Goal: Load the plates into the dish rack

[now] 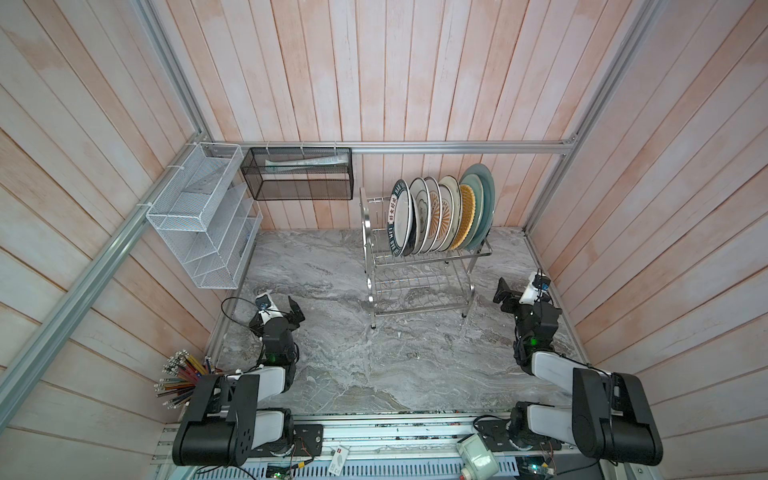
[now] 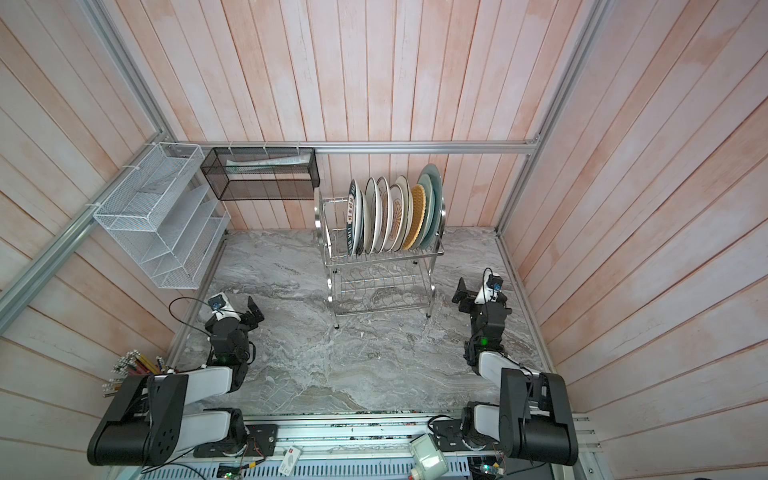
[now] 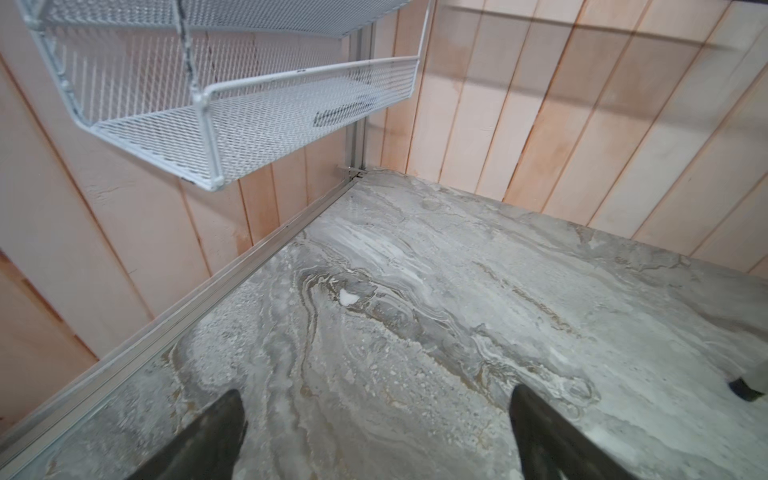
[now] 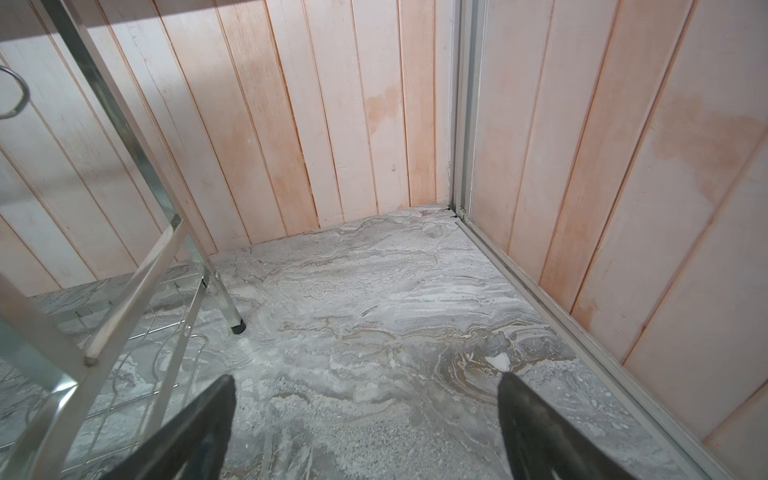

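Tabletop (image 1: 332, 374) surface is grey stone-look material with pale and brown veining, bordered by aluminium rails (image 3: 174, 332) along its left and right edges. Walls (image 1: 415, 70) of pale pink-white planks enclose it on three sides, and a horizontal aluminium bar (image 1: 457, 147) crosses the back wall. The dish rack (image 1: 419, 286), a two-tier shiny wire unit, stands on its feet toward the far edge, right of the middle. The plates (image 1: 440, 216) stand on edge in a close row in its upper tier, leaning toward the right end, from a dark-rimmed lettered plate at the left to a large grey-blue plate at the right. A white mesh organiser (image 1: 199, 216) hangs on the left wall near the far left corner; a black mesh basket (image 1: 297, 174) hangs from the back bar just beside it. A bundle of pencils (image 1: 183, 374) sits beyond the near left corner. The left gripper (image 3: 376, 395) hangs near the left edge, jaws spread wide over bare surface, holding nothing. The right gripper (image 4: 365, 379) hangs near the right edge, just beside the rack's right end, jaws likewise spread wide and holding nothing.
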Motion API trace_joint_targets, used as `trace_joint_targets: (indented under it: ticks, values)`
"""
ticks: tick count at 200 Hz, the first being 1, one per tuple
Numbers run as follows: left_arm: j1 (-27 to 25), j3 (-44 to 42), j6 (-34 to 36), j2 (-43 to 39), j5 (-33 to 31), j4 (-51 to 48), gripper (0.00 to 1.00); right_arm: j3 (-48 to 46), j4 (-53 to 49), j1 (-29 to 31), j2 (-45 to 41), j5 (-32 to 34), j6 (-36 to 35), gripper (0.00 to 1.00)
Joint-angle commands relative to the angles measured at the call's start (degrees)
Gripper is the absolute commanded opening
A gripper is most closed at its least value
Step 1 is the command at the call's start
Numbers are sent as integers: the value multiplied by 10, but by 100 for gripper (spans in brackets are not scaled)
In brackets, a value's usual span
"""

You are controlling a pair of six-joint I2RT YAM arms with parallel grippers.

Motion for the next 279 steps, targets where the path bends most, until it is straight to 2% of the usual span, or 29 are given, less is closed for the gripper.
trace_joint_targets:
  ticks: [1, 8, 26, 38, 47, 54, 62, 74, 85, 97, 118, 137, 159, 180, 199, 279]
  values:
    - [-2, 31, 48, 47, 69, 64, 100, 19, 18, 4, 14, -2, -38, 98]
    - [-3, 55, 48, 44, 91, 19, 100, 22, 17, 5, 17, -9, -41, 98]
    - [2, 45, 72, 114, 106, 126, 100, 31, 15, 6, 25, -14, -46, 98]
    - [4, 63, 59, 87, 117, 39, 100, 30, 30, 6, 29, -17, -48, 98]
    - [6, 56, 61, 100, 117, 83, 100, 32, 30, 7, 33, -22, -50, 98]
    - [6, 53, 63, 108, 117, 97, 100, 39, 6, 9, 31, -21, -38, 98]
    - [7, 57, 60, 96, 118, 62, 100, 47, -41, 9, 17, -13, -21, 98]
    - [7, 58, 60, 95, 119, 67, 100, 34, -79, 13, -16, -5, -33, 98]
    - [6, 56, 61, 97, 118, 71, 100, -8, -35, 19, -26, 7, -47, 98]
    - [6, 63, 62, 93, 122, 54, 100, -34, 10, 20, -6, 18, -33, 98]
    - [6, 62, 62, 93, 121, 57, 100, -33, 52, 25, 36, -8, -65, 98]
    - [6, 61, 62, 94, 121, 58, 100, -28, 88, 37, 82, 12, -78, 98]
    - [6, 61, 62, 95, 121, 57, 100, -60, 245, 39, 163, 1, -84, 98]
    - [6, 61, 62, 94, 121, 57, 100, -21, 108, 35, 128, 3, -80, 98]
    - [6, 61, 63, 94, 121, 58, 100, -29, 144, 24, 139, -10, -62, 98]
    - [7, 68, 63, 98, 125, 48, 100, -21, 114, 24, 131, -19, -73, 98]
